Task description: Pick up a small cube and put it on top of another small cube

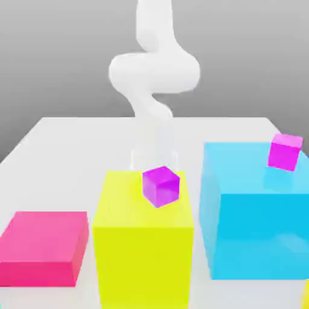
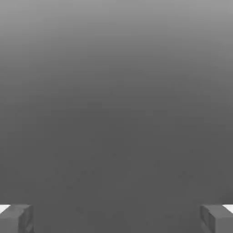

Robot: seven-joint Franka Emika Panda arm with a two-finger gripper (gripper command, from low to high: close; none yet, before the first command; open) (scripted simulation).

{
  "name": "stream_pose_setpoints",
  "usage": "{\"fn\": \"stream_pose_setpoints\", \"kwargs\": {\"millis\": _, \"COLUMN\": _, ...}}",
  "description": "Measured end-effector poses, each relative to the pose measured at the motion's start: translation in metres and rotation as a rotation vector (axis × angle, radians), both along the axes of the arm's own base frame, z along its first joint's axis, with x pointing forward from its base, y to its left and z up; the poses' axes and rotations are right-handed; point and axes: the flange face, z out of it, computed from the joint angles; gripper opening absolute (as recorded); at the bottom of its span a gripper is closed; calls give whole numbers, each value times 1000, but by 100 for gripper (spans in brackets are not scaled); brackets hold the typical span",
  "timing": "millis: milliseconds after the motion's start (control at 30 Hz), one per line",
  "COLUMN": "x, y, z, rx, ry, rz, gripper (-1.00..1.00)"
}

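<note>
Purple and small, one cube [image 1: 161, 186] sits on the yellow block [image 1: 143, 238] well away from my gripper [image 1: 155, 158], whose fingers [image 2: 16, 218] stand wide apart and hold nothing. Off to the exterior view's right, a magenta cube [image 1: 285, 151] rests tilted on the far corner of the blue block [image 1: 256, 211]. A pink block [image 1: 43, 247] lies low on the white counter [image 1: 66, 157], towards that view's left.
</note>
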Motion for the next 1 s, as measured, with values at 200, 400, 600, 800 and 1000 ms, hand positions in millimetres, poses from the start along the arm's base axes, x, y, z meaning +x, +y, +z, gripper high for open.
{"fn": "stream_pose_setpoints", "kwargs": {"millis": 200, "x": 68, "y": -50, "z": -67, "rx": 65, "ry": 136, "rz": -158, "gripper": 0}}
{"fn": "stream_pose_setpoints", "kwargs": {"millis": 400, "x": 117, "y": -109, "z": -146, "rx": 131, "ry": 263, "rz": -318, "gripper": 0}}
{"fn": "stream_pose_setpoints", "kwargs": {"millis": 600, "x": 142, "y": -177, "z": -238, "rx": 202, "ry": 386, "rz": -492, "gripper": 0}}
{"fn": "stream_pose_setpoints", "kwargs": {"millis": 800, "x": 146, "y": -238, "z": -340, "rx": 272, "ry": 507, "rz": -657, "gripper": 0}}
{"fn": "stream_pose_setpoints", "kwargs": {"millis": 1000, "x": 125, "y": -292, "z": -447, "rx": 343, "ry": 626, "rz": -823, "gripper": 0}}
